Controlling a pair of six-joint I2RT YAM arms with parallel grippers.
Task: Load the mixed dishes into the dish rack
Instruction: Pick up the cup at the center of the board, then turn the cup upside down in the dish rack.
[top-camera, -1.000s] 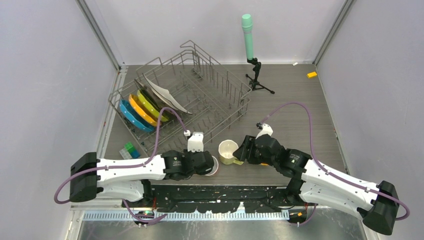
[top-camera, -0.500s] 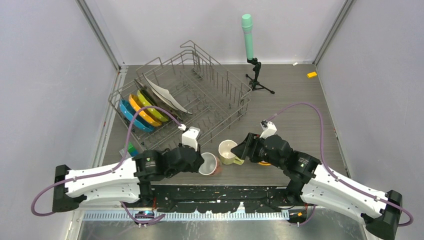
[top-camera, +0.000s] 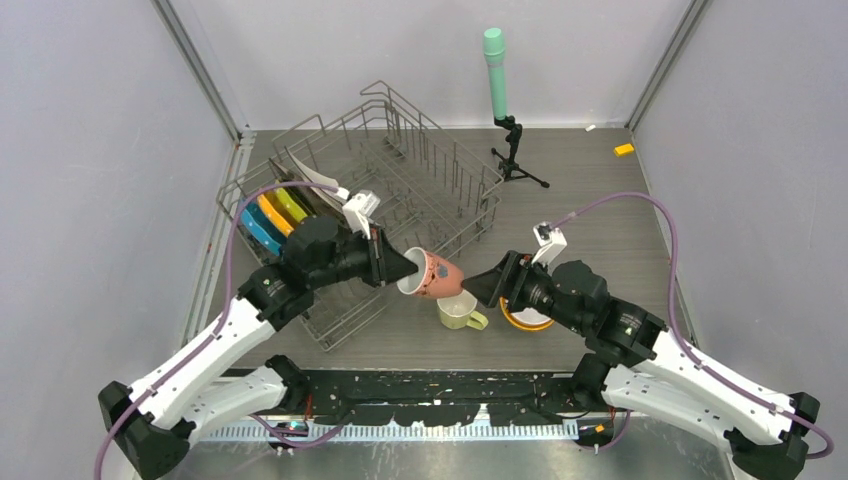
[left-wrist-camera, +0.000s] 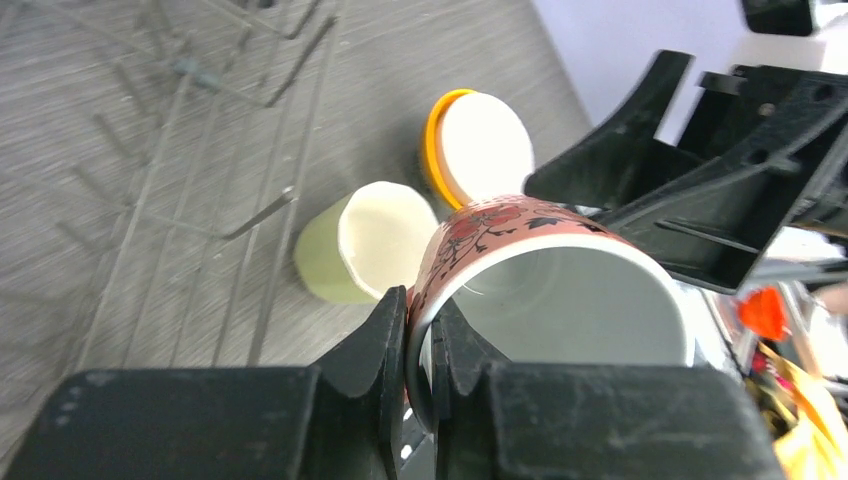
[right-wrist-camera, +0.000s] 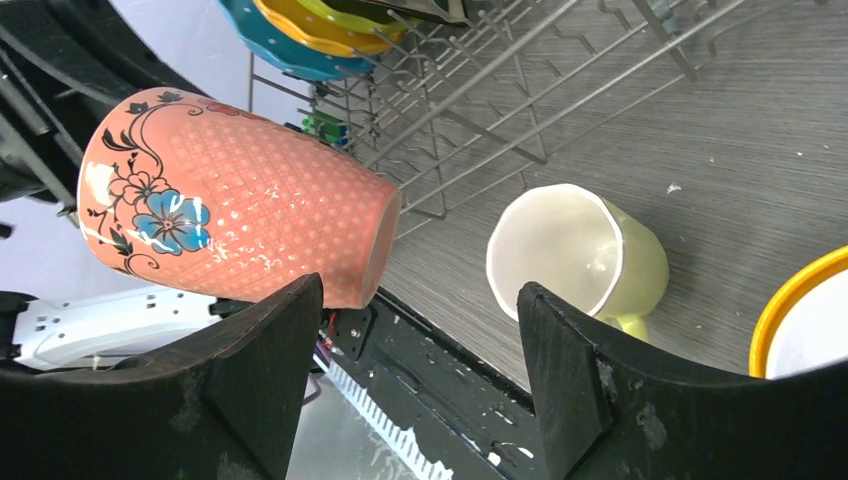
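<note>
1. From above: grips the pink mug (top-camera: 432, 274) with the left gripper (top-camera: 398, 269). Lifted off the table (top-camera: 580, 160), tipped sideways, mouth toward the gripper and base toward the right, just beside the near right edge of the dish rack (top-camera: 440, 180).
2. Only from the left wrist: shows the pinch itself, fingers (left-wrist-camera: 385, 345) shut tight on the mug's rim, one outside the patterned wall, one inside the white hollow.
3. Only from the right wrist: shows the mug's outer face, blue flower and black vines on dotted pink. Frames it beyond the left finger of the right gripper (right-wrist-camera: 415, 300), spread wide with nothing held.
4. Below the lifted mug: the pale-yellow mug (top-camera: 457, 311) on the table outside the rack, mouth in sight in all three views. Handle plain from above and from the right wrist, hidden from the left wrist.
5. Just right of it: the orange bowl (top-camera: 520, 320), white inside, on the table. Half covered by the right gripper from above, nearly whole from the left wrist, only a rim arc from the right wrist.
6. In the rack's left end: blue plate (top-camera: 252, 232), orange plate (top-camera: 268, 214) and yellow-green plate (top-camera: 289, 202) on edge in a row, white square plate (top-camera: 308, 175) leaning behind. Partly covered by the left arm from above; mere slivers at the top of the right wrist view.
7. Only from above: takes in the green-topped cylinder (top-camera: 494, 60) on its black tripod, beyond the rack.
</note>
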